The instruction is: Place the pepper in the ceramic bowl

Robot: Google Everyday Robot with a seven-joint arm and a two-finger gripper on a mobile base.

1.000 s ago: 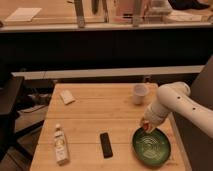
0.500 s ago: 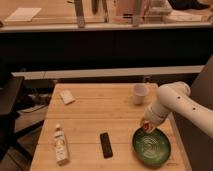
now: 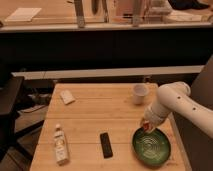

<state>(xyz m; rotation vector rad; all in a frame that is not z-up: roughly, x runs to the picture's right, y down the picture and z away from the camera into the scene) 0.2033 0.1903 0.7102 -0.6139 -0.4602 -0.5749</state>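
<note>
The dark-green ceramic bowl point(image 3: 151, 145) with pale swirl lines sits on the wooden table point(image 3: 100, 115) at the front right. My white arm reaches in from the right, and my gripper point(image 3: 146, 126) is just over the bowl's far-left rim. A tiny orange-red pepper point(image 3: 147, 128) shows at the gripper's tip, held above the rim.
A small white cup point(image 3: 140, 93) stands behind the bowl near the arm. A black rectangular object point(image 3: 105, 145) lies left of the bowl. A small bottle point(image 3: 60, 145) lies at the front left. A white packet point(image 3: 67, 97) lies at the back left.
</note>
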